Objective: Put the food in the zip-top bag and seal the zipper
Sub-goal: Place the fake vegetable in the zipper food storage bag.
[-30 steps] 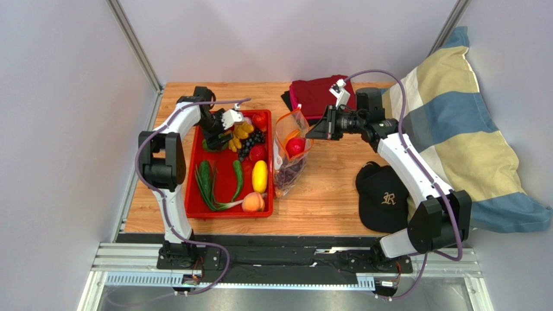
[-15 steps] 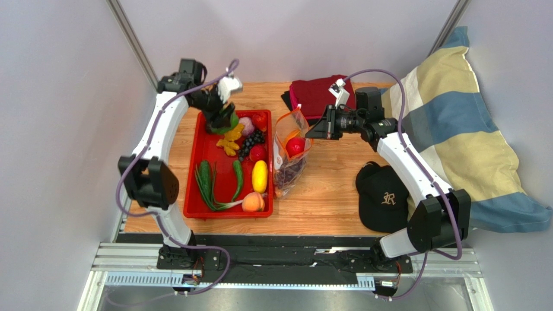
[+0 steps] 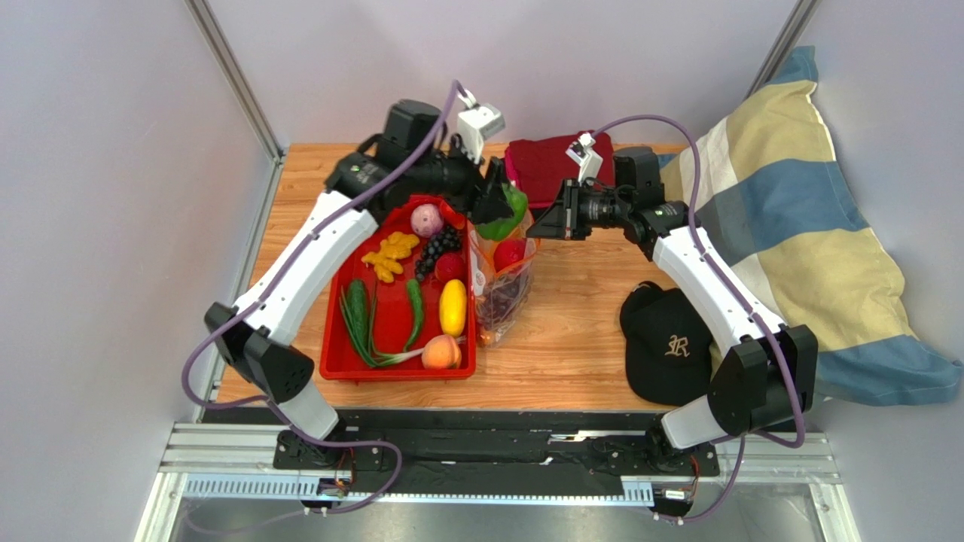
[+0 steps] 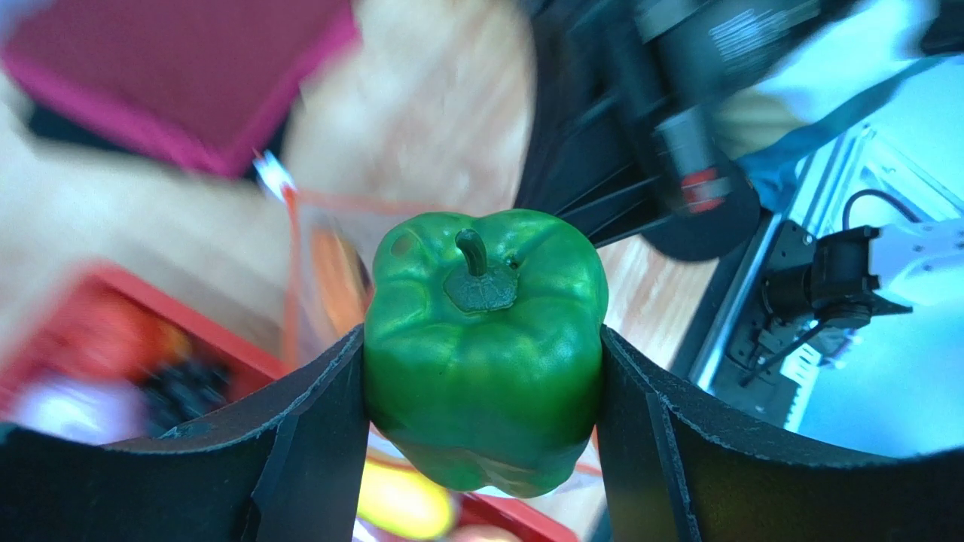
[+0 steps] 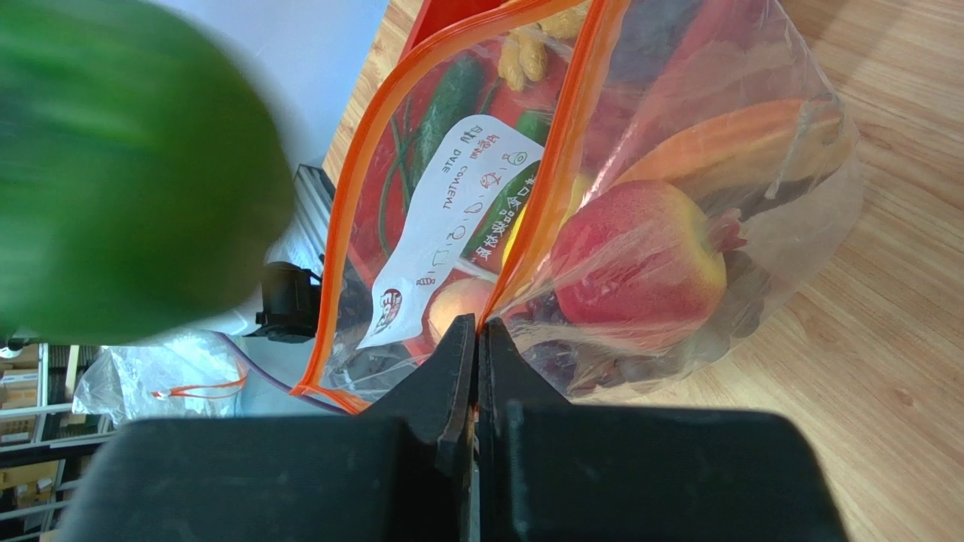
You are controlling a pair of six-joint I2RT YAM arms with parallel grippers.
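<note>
Green pepper in left hand

We see white shells on the left arm and right arm, with black joints between and a purple cable looping along each. The fingers are flat and matte black. Black bases sit at six o'clock.

left arm: reaches far forward, forearm angled right | left gripper: fingers clamped on both sides of green pepper, off the worktop | right arm: extended forward, wrist pointing left | right gripper: fingers pressed together, pinching zip-top bag rim
</note>
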